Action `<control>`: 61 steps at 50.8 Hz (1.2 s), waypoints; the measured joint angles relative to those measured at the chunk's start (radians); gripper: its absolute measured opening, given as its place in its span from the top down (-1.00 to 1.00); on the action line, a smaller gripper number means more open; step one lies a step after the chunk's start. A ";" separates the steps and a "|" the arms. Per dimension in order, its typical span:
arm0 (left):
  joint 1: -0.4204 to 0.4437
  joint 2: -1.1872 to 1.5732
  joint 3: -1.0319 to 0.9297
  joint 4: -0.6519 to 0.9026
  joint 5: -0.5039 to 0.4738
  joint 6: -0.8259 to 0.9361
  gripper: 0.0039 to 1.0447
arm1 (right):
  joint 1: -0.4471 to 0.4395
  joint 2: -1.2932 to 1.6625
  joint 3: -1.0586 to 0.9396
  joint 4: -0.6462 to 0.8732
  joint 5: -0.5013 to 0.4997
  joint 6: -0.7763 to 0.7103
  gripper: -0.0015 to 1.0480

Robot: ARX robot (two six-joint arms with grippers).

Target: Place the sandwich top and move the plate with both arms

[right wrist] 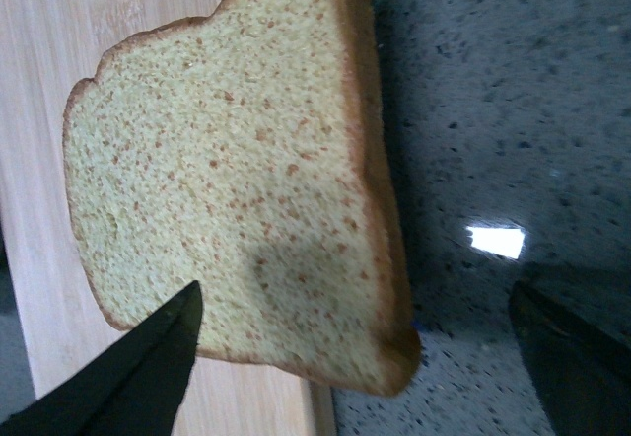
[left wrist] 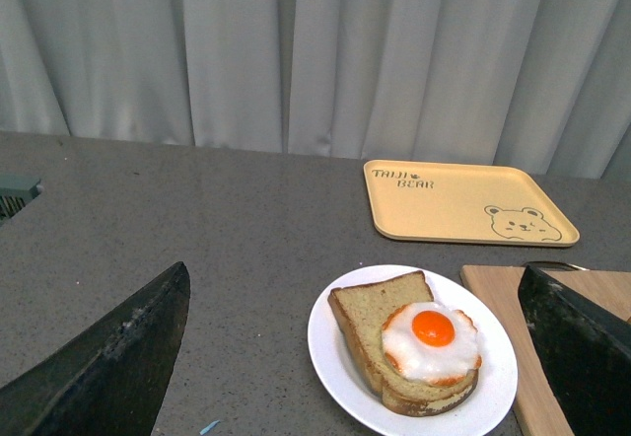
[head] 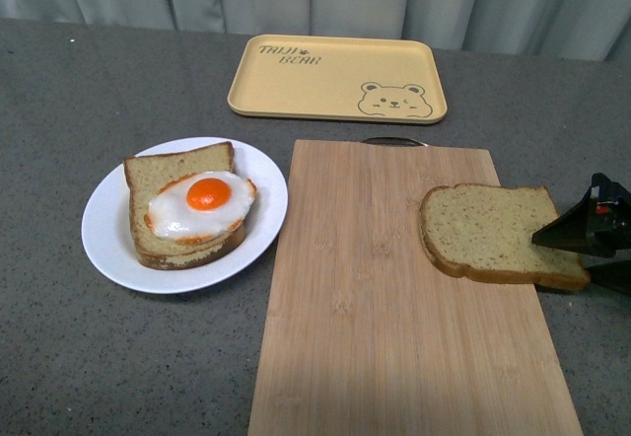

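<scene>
Front view: squarish, speckled sandwich top [head: 488, 229] overhangs smooth wooden board [head: 375, 298].

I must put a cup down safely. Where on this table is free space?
Free: the cutting board between the plate and the sandwich top; the grey table left of the yellow tray. Crowded: the board's right edge, where the right gripper straddles that slice.

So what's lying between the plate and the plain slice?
Only bare cutting board. In the front view nothing sits on the wood between the plate and the slice.
</scene>
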 joint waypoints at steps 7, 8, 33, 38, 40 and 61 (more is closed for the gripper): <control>0.000 0.000 0.000 0.000 0.000 0.000 -0.88 | 0.008 0.019 0.026 -0.016 0.000 0.022 0.12; 0.000 0.000 0.000 0.000 0.000 0.000 -0.88 | 0.008 0.019 0.028 -0.019 0.001 0.024 0.19; 0.000 0.000 0.000 0.000 0.000 0.000 -0.88 | 0.009 -0.195 -0.013 -0.027 -0.159 0.050 0.95; 0.000 0.000 0.000 0.000 0.000 0.000 -0.88 | 0.079 -0.213 -0.009 0.048 -0.242 0.097 0.95; 0.000 0.000 0.000 0.000 0.000 0.000 -0.88 | 0.119 -0.202 0.000 0.073 -0.259 0.118 0.95; 0.000 0.000 0.000 0.000 0.000 0.000 -0.88 | 0.569 0.177 0.473 0.130 -0.259 0.378 0.95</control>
